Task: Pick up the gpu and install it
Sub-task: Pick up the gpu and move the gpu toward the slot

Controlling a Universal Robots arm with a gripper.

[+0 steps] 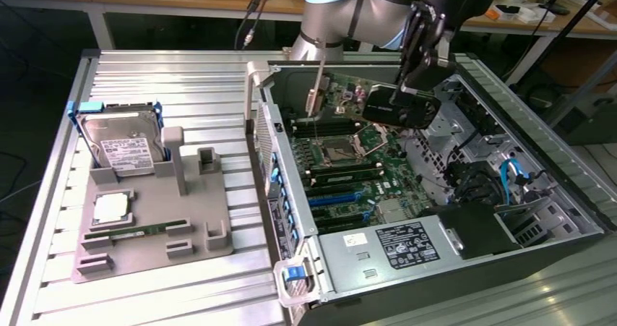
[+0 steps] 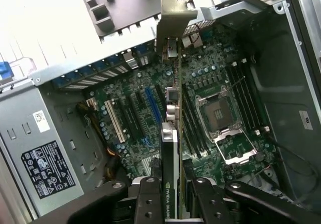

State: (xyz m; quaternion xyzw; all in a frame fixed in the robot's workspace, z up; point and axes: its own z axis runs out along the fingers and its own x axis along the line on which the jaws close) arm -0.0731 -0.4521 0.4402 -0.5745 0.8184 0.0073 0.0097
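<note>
Here the aluminium table [image 1: 154,73] carries everything. The open computer case [image 1: 540,152] lies on its side directly under the gripper [image 2: 173,196], open face up so the arm can reach in from above. Below the tool the motherboard [image 2: 210,83] faces upward, with the power supply [image 1: 405,243] off to one side of it. Well away from the gripper, outside the case, the grey fixture tray [image 1: 154,239] props the hard drive [image 1: 121,145] upright and keeps the memory stick [image 1: 144,230] lying in a groove, each part set out for an easy grasp. The gpu [image 2: 169,148] is in the tool: the fingers [image 2: 148,199] press on its two flat faces and pinch it near one end, so the card stands on edge over the board. Its silver bracket [image 2: 175,13] points away from the fingers toward the case's rear wall, which I judge suits the bracket openings there. Ahead of the fingertips, beside the card, run the blue slot [image 2: 153,106] and the white slot [image 2: 114,121]. The card lies at a slight angle to them, not yet in alignment. Whether its lower edge touches a slot, I cannot tell.
</note>
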